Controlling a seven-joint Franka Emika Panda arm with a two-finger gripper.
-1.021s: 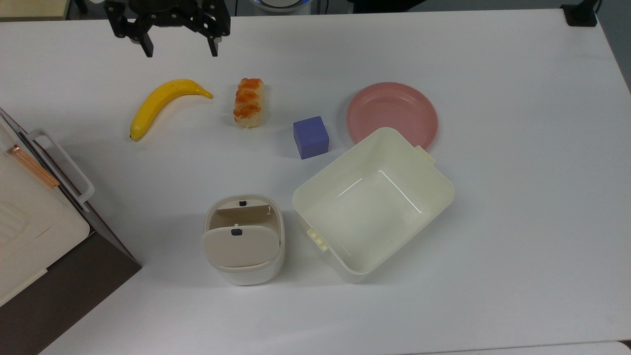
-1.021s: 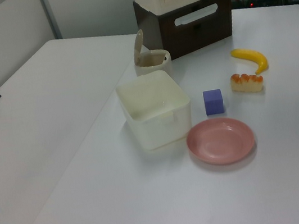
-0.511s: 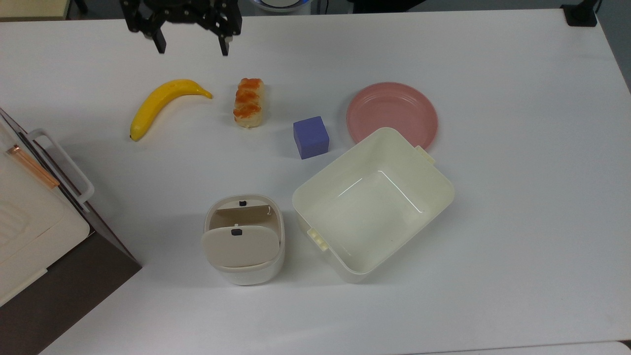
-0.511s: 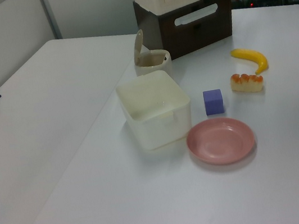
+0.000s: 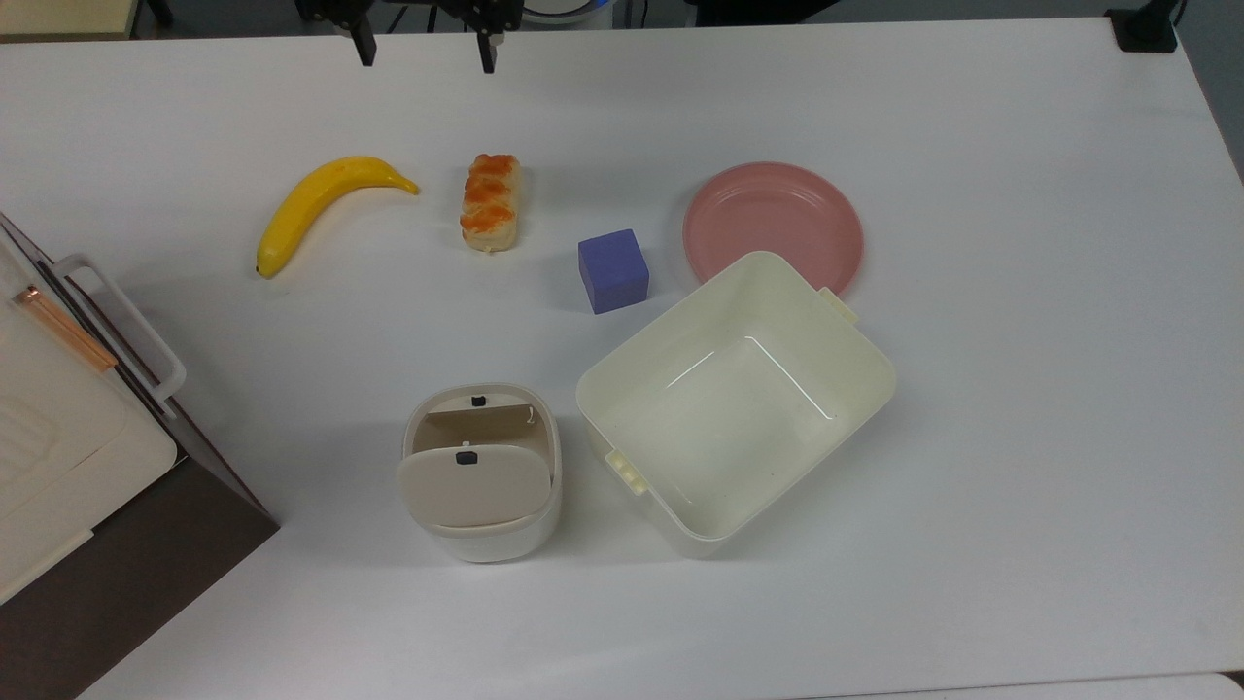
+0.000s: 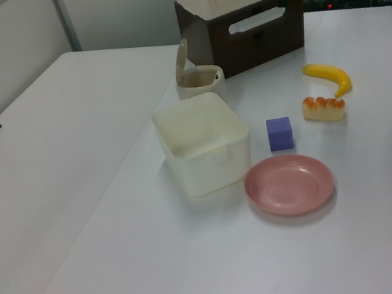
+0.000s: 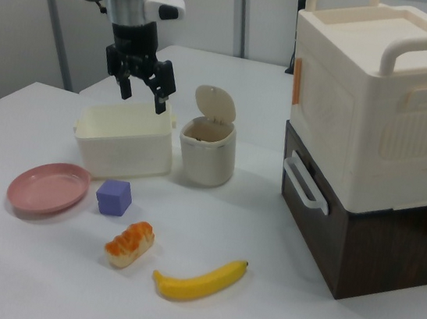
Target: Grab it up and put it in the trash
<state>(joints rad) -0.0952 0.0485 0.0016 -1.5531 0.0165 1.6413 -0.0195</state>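
Observation:
The trash (image 5: 481, 472) is a small cream bin with its flap lid tipped up, standing beside the big tub; it also appears as the trash (image 7: 207, 147) and the trash (image 6: 197, 79). "It", the thing named for grabbing, is out of view. My gripper (image 5: 425, 53) hangs open and empty at the top view's upper edge, beyond the banana and the bread roll. In the right view my gripper (image 7: 144, 97) is high in the air, holding nothing.
On the white table lie a banana (image 5: 326, 199), an orange-topped bread roll (image 5: 491, 202), a purple cube (image 5: 613, 270), a pink plate (image 5: 773, 224) and a large cream tub (image 5: 736, 403). A cream-and-brown stacked box (image 5: 78, 457) fills the top view's lower left.
My open gripper has moved toward the top view's upper edge and to the right, farther from the banana. Nothing on the table has moved.

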